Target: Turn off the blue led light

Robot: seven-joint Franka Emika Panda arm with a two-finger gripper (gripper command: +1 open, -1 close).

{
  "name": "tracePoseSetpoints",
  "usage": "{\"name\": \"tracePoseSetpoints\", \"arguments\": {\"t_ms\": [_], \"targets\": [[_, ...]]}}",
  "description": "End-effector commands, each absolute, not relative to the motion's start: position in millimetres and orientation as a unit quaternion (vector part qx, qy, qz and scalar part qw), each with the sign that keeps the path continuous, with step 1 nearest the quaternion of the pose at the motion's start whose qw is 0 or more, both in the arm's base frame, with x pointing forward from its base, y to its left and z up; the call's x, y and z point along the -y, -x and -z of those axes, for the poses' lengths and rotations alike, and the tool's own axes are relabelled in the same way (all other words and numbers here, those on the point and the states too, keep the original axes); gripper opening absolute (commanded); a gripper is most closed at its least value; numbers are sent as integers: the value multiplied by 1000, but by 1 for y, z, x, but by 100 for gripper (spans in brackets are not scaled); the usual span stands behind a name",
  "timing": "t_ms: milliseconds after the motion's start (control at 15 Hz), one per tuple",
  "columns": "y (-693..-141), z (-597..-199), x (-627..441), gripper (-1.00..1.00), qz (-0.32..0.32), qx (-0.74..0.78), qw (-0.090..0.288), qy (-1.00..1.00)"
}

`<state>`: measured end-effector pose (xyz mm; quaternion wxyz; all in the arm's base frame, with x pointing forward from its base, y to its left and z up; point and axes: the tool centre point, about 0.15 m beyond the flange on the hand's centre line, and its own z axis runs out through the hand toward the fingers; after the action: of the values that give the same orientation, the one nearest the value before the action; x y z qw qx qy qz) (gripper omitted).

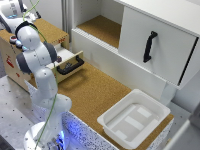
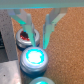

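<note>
White tray (image 1: 133,119) on cork counter (image 1: 95,90) (drawer handle (image 1: 70,66) black), sliding cabinet door (image 1: 157,42).

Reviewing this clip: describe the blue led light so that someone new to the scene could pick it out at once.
Find the cork-topped wooden box at the exterior view's left, where the arm reaches. In the wrist view, the gripper hangs over a row of small round buttons. The blue led light is the silver-rimmed, cyan-glowing cap under the fingers; the red button beside it does not glow.

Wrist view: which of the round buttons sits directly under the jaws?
The lit blue led light, glowing cyan in a silver rim. The red button lies beyond it, unlit; another glowing cap is cut off at the edge.
</note>
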<state>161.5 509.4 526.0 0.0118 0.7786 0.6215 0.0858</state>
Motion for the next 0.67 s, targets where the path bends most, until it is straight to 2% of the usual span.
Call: {"name": "tracePoseSetpoints", "arguments": {"t_ms": [0,267,600], "targets": [[-156,-496,-530,-100,-58,-628,20,-775],[-164,-480,-533,-100,-50,-618,10,-784],[-170,-459,-527,-100,-31,-605,16,-796]]}}
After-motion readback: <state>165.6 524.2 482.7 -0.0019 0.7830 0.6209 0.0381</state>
